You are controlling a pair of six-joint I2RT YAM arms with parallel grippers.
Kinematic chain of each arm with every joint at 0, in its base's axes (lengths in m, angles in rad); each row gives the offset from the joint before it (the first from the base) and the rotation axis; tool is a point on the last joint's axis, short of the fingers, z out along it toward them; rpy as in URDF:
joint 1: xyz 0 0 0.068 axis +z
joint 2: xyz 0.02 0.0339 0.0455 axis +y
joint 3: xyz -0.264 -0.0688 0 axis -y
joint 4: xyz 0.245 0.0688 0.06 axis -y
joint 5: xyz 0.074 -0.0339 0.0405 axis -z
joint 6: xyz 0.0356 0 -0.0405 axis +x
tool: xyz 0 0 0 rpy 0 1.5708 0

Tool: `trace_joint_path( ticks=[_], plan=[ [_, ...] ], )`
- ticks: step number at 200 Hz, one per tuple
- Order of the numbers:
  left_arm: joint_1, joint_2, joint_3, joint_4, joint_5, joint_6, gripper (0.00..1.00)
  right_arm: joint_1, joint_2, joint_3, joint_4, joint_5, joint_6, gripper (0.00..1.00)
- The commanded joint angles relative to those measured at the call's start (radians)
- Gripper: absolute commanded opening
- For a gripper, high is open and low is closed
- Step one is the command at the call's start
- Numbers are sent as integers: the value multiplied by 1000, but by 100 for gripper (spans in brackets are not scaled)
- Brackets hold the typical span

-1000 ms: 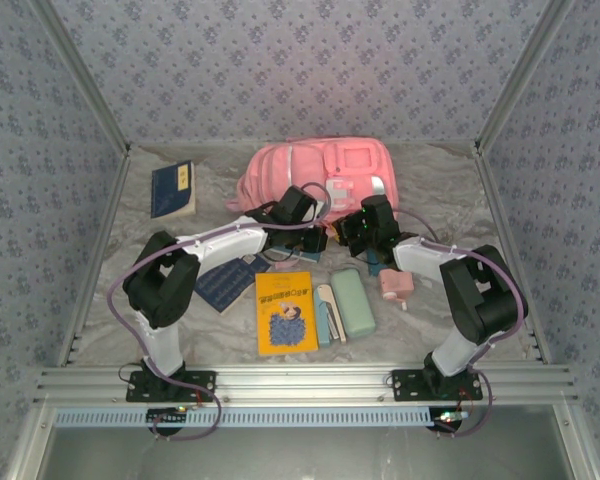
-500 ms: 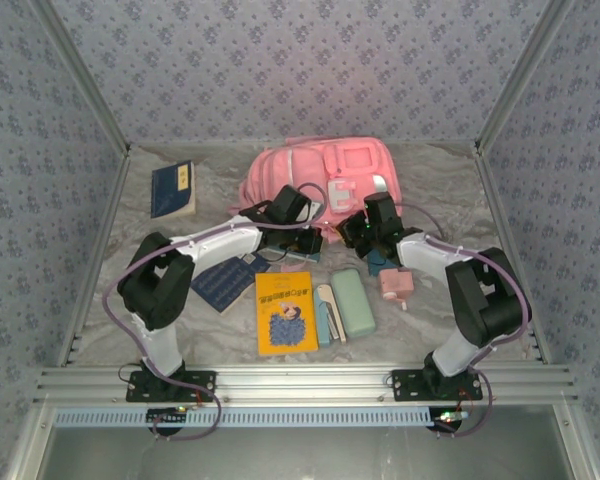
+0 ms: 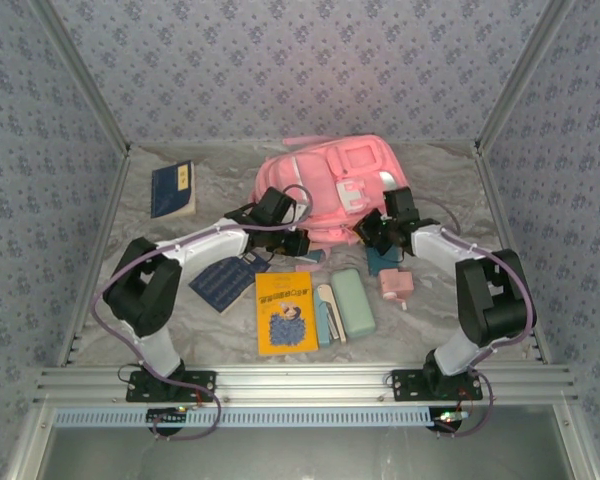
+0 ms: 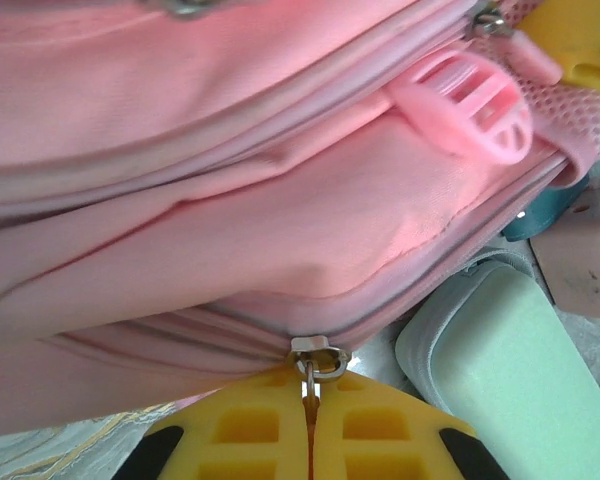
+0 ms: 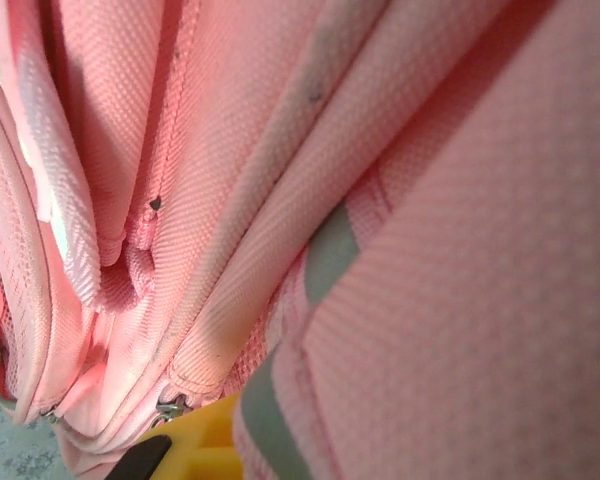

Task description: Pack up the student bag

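The student bag (image 3: pixel 330 180), a big pink backpack with white patches, lies at the back middle of the table. My left gripper (image 3: pixel 298 243) is at its near edge. In the left wrist view its yellow fingers (image 4: pixel 240 430) are pressed together on the metal zipper pull (image 4: pixel 311 372) of a bag seam. My right gripper (image 3: pixel 373 232) is at the bag's near right corner. One yellow finger (image 5: pixel 195 445) shows there beside a zipper slider (image 5: pixel 170 408). A pink strap with grey trim (image 5: pixel 325 255) covers the other finger and comes out from between the jaws.
A blue book (image 3: pixel 172 188) lies at the back left. In front of the bag lie a dark blue notebook (image 3: pixel 220 282), a yellow book (image 3: pixel 285 312), pens (image 3: pixel 327 312), a mint green pencil case (image 3: pixel 352 302) and a small pink item (image 3: pixel 395 285).
The two grippers have drawn apart, the left one leftwards and the right one rightwards and back. The bag has shifted right and its near edge has stretched between them.
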Motion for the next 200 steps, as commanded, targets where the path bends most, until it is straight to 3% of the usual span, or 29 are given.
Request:
trace_joint_path(
  ticks=[1, 70, 98, 109, 134, 200],
  plan=[
    [24, -58, -23, -70, -25, 0, 0, -80, -29, 44, -66, 87, -83, 0],
    [31, -106, -23, -114, -49, 20, 0, -180, -5, 160, -211, 144, -207, 0],
    [28, -118, -1, -105, 7, 6, 0, -173, -13, 217, -254, 182, -248, 35],
    [21, -120, 19, -104, 32, 2, 0, -162, -40, 220, -274, 197, -259, 42],
    [1, -128, 73, -103, 77, -11, 0, -129, -141, 203, -334, 233, -248, 52],
    [-87, -132, 191, -129, 103, -45, 0, 21, -422, 63, -313, 131, 22, 59]
  ],
)
